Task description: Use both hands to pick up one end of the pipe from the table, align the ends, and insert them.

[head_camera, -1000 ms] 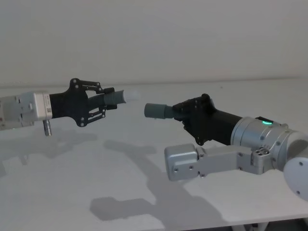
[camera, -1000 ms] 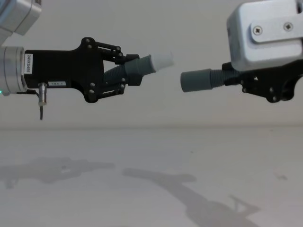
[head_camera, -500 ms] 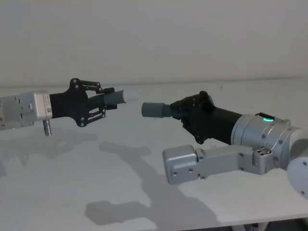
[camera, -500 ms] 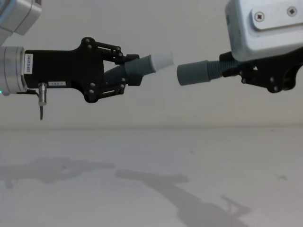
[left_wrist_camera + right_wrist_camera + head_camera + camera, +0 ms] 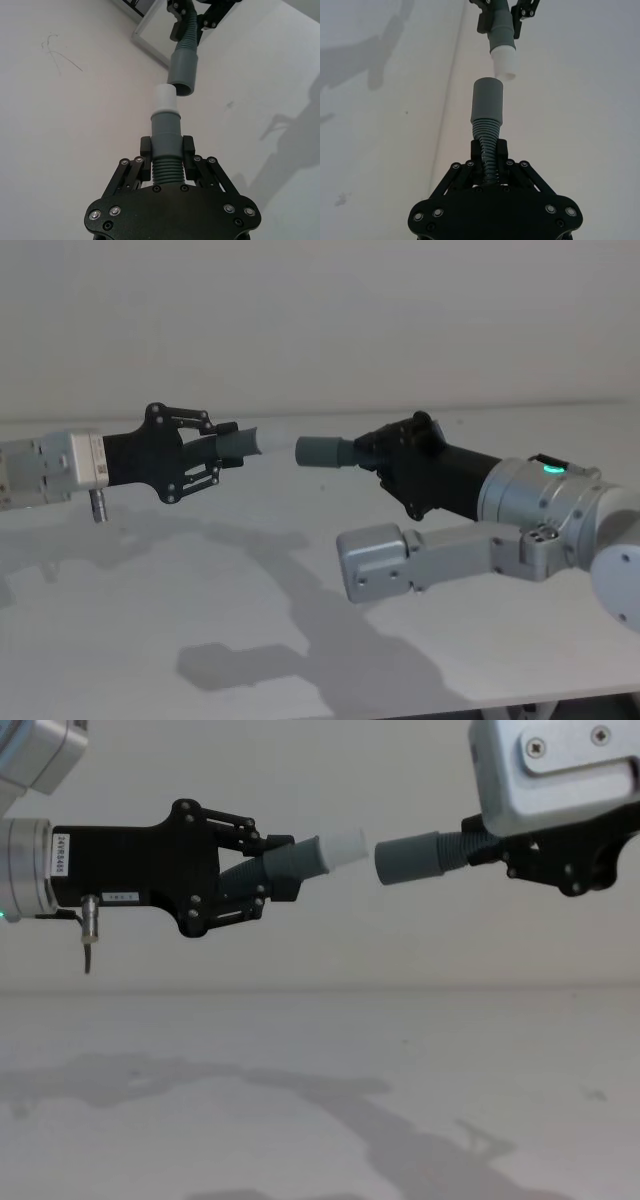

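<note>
My left gripper [image 5: 272, 870] pinches the white-tipped pipe piece [image 5: 296, 862] by its ribbed body, up in the air well above the table [image 5: 300, 1060]. My right gripper [image 5: 492, 850] pinches the collared pipe piece [image 5: 455, 852] the same way. The white plug tip [image 5: 343, 847] faces the grey socket collar [image 5: 408, 860], roughly in line and just apart, not inserted.

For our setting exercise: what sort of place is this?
Likely a robot lab bench: white table, blank wall, left gripper holding the plug piece, right gripper the socket piece.
</note>
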